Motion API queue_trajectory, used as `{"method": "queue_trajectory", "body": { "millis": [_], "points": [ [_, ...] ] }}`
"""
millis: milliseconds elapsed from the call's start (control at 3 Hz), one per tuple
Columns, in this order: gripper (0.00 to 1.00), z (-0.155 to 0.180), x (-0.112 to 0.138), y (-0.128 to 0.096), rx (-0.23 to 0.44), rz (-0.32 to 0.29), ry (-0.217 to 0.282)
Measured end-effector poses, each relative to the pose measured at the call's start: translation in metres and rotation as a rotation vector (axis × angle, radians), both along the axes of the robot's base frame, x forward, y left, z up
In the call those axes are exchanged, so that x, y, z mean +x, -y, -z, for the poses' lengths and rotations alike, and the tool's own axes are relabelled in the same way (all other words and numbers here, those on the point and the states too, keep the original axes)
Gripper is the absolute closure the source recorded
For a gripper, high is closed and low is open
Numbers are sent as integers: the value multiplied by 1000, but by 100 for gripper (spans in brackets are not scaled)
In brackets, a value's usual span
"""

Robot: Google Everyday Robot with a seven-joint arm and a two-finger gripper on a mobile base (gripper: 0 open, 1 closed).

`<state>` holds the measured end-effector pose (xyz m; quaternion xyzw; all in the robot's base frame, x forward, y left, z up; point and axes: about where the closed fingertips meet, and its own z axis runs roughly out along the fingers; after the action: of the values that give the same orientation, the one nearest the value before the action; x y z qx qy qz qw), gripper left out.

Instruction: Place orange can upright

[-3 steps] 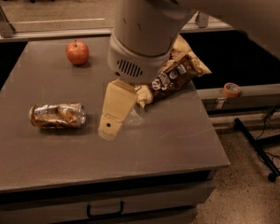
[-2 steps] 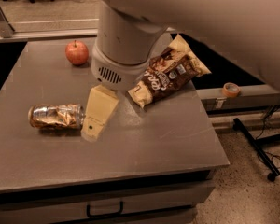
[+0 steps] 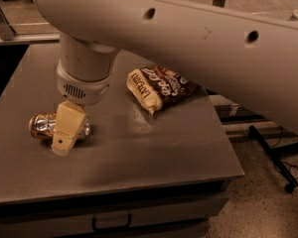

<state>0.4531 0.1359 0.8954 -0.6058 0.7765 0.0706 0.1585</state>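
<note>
Orange can point(image 3: 41, 126): lying on its side on the table point(image 3: 154, 152), left of the snack bag point(image 3: 159, 87) and nearer us.
Gripper point(image 3: 68, 133): left of the snack bag, down over the can's middle.
Grip state: we cannot tell.
Handling, our judgement: we would clamp squarely across the can's body, tip it on end, and release only once its base sits flat.

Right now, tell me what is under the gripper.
The gripper hangs over the orange can, which lies on its side on the table. Both ends of the can show beside the gripper, which covers its middle.
</note>
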Motion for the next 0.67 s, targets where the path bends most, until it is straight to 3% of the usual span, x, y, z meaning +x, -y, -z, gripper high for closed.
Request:
{"method": "queue_trajectory", "body": {
  "millis": [667],
  "points": [
    [0,34,17,-62,-31,-112,12]
  ]
}}
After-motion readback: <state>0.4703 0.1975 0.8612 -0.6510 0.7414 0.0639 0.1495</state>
